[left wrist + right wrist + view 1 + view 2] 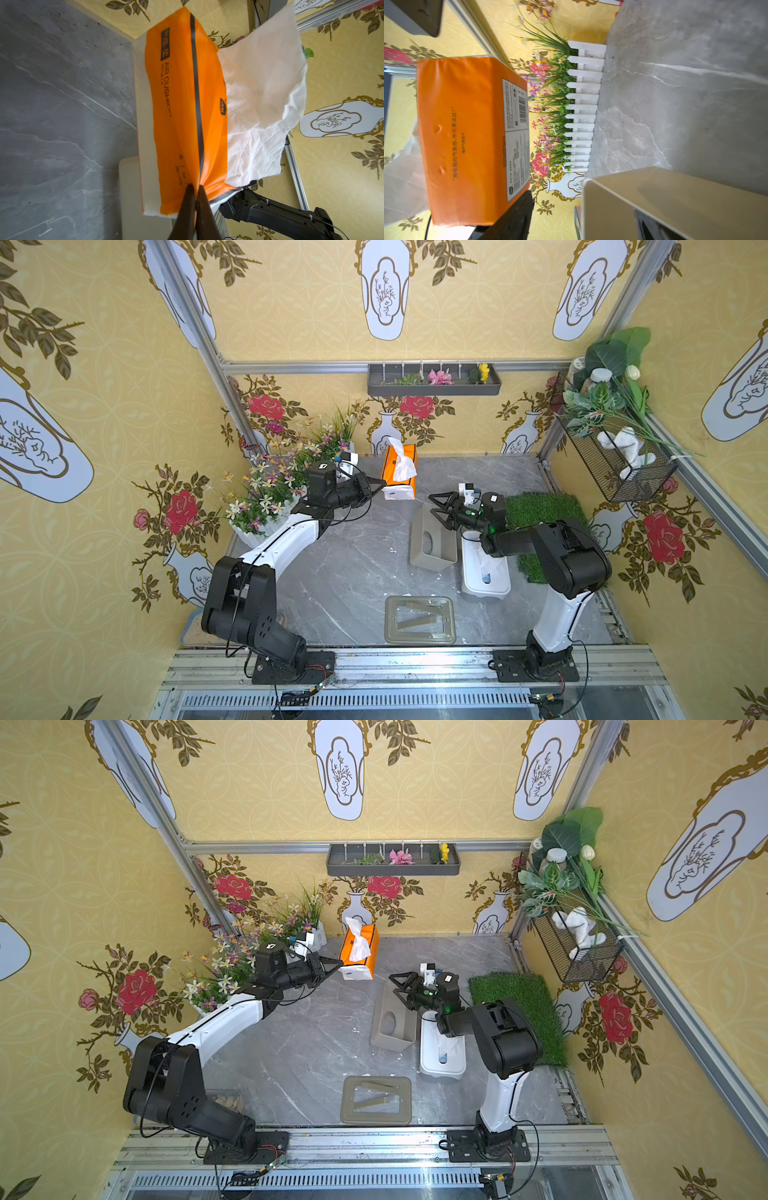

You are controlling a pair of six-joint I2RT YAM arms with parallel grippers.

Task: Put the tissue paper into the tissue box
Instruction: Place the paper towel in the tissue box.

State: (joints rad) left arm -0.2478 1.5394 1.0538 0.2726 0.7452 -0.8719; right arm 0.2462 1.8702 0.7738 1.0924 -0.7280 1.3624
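1. Grips the tissue pack point(400, 472) in the left tool point(380, 482) – pinched tight on the crimped seam at the pack's near end, as seen close up in the left wrist view.
2. Holds the pack lifted clear of the worktop point(353, 564), reaching straight out ahead of the left tool's tips, orange wrap with white at the ends.
3. Shows a loose white sheet point(259, 93) spilling from the slit in the pack's upper face, out past the left tool's tips.
4. Spreads the right tool point(433, 504) wide with nothing between its fingers – aimed toward the pack's barcode face, near it but apart.
5. Finds the beige tissue box point(432, 541) just under and in front of the right tool, standing open side up on the worktop, oval slot showing in both top views.
6. Places the white tissue box point(486, 578) behind the right tool, beneath that arm's wrist and partly hidden by it.
7. Leaves the beige frame lid point(419, 620) flat on the worktop, well behind both tools, toward the arm bases.
8. Sets the flower fence point(266, 506) just beside the left tool on its outer side, and the grass mat point(544, 510) behind the right tool.
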